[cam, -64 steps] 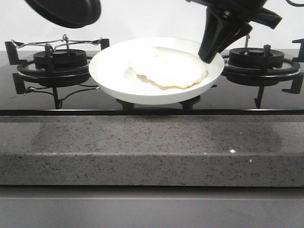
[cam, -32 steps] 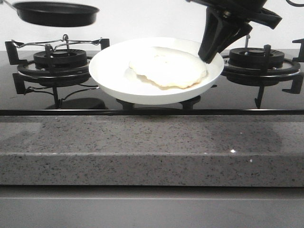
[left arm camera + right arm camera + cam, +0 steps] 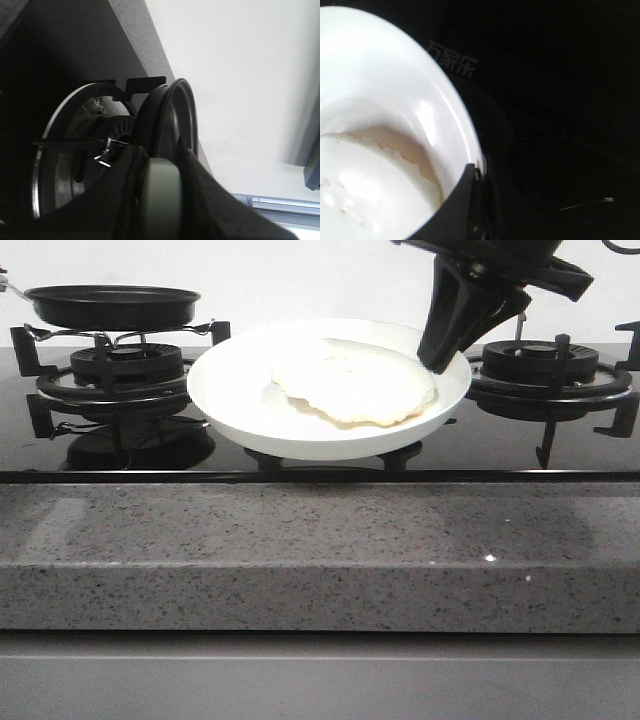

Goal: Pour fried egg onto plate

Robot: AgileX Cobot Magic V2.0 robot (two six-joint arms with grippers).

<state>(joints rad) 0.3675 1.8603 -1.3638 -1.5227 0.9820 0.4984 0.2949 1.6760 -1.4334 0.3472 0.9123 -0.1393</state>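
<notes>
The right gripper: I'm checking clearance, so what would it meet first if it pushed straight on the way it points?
The right gripper slants down onto the plate rim it already grips. Going on, it would probably press the rim, then the black stove glass below; depth is unclear.

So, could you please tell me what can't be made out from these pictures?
- Left gripper: front view cuts it off at the left edge; in the left wrist view the pale pan handle it holds blocks its jaws, so its exact grip on the pan is unclear.
- Egg: only the pale side shows; the yolk is hidden.
- Right gripper: its fingertips disappear behind the plate rim.
</notes>
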